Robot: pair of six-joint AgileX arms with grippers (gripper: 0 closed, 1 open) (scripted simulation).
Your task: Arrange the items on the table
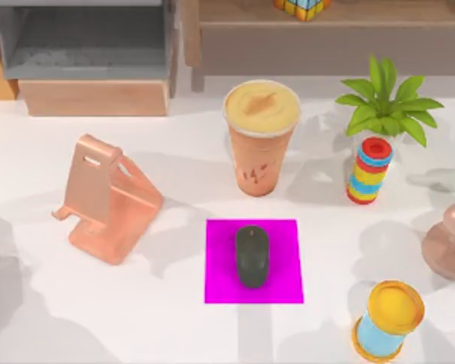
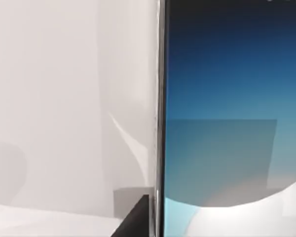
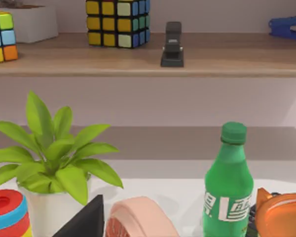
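Left gripper's dark fingertip (image 2: pixel 135 219) sits just beside the smartphone (image 2: pixel 227 118), whose silver edge runs upright through the left wrist view; whether it grips cannot be told. On the table (image 1: pixel 136 318), the mouse (image 1: pixel 252 255) lies on the magenta pad (image 1: pixel 284 284), long axis near-to-far; the cup (image 1: pixel 262 136) stands just beyond. A copper stand (image 1: pixel 106 199) waits at left, open room around it. Right arm is parked near the plant (image 3: pixel 54 148).

- Green bottle (image 3: pixel 229 185): white label with blocky characters, too stylised to read.
- Orange drink cup (image 1: pixel 261 140): faint dark marks on its wall, illegible.
- No other readable text, numbers or brands.
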